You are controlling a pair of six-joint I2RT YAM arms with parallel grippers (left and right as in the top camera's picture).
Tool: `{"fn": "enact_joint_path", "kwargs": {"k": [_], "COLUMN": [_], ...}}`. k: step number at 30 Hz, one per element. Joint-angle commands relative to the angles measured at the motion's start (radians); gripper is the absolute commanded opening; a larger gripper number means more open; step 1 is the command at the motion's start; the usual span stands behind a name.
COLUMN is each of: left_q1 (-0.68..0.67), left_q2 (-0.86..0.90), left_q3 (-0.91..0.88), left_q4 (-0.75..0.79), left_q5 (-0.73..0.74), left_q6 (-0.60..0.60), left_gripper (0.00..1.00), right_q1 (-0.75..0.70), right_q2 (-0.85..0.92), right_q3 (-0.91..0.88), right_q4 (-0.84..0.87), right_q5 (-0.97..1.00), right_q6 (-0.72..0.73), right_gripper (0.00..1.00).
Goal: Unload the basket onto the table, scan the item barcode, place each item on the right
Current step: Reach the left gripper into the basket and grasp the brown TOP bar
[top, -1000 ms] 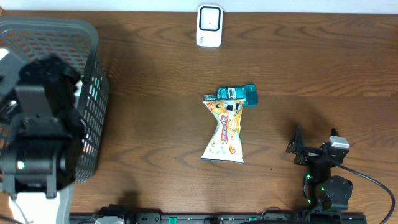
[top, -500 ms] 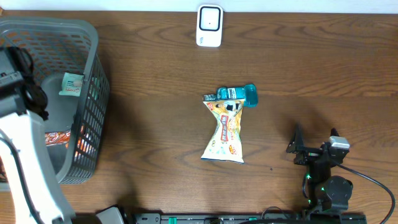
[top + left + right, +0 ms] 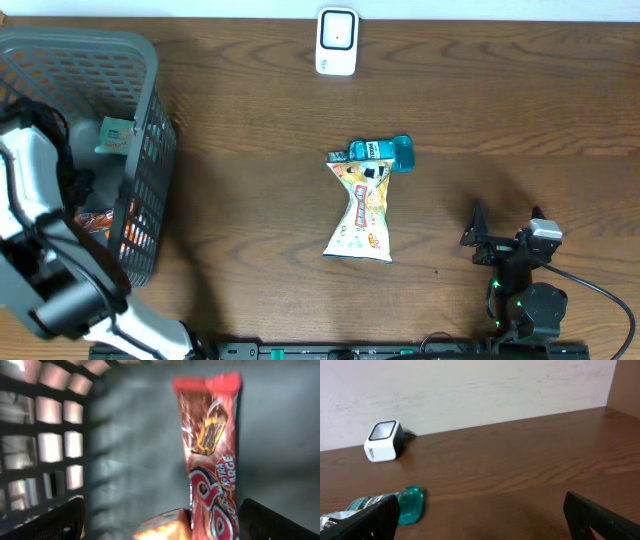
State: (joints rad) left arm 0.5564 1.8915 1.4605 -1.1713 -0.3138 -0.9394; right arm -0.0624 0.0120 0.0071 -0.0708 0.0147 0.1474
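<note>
Dark wood table (image 3: 500,120) carries a grey basket (image 3: 150,140). The left gripper (image 3: 162,522) hangs inside it with its fingers spread wide, holding nothing. A red snack bar (image 3: 210,460) lies on the basket floor just ahead of it. The right gripper (image 3: 480,520) also stands wide apart, with the white scanner (image 3: 383,441) well ahead to its left.

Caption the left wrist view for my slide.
Open left hand over a red snack bar in the grey basket.
</note>
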Motion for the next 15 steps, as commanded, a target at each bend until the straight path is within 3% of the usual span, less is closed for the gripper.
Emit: {"fn": "enact_joint_path", "kwargs": {"k": [1,7,10,12,15], "left_q1": [0.011,0.011,0.010,0.010,0.010], "left_q2": [0.070,0.161,0.166,0.166,0.165], "left_q3": [-0.019,-0.024,-0.042,-0.043,-0.043], "left_q4": [0.019,0.029,0.028,0.016,-0.003], "left_q5": [0.108,0.197,0.198,0.197,0.180], "left_q6": [-0.013,-0.013,-0.013,-0.011,-0.010], "left_gripper": [0.98,1.00,0.67,0.37,0.08], "right_q1": [-0.003,-0.003,-0.003,-0.003,-0.003], "right_q2": [-0.005,-0.005,-0.005,-0.005,-0.005], "right_q3": [-0.002,-0.002,-0.002,-0.002,-0.002], "right_q4": [-0.003,-0.004,-0.004,-0.004,-0.004], "right_q5": [-0.003,-0.003,-0.003,-0.003,-0.003], "right_q6": [-0.014,-0.014,-0.014,-0.014,-0.014], "right_gripper": [0.99,0.99,0.99,0.99,0.99]}}
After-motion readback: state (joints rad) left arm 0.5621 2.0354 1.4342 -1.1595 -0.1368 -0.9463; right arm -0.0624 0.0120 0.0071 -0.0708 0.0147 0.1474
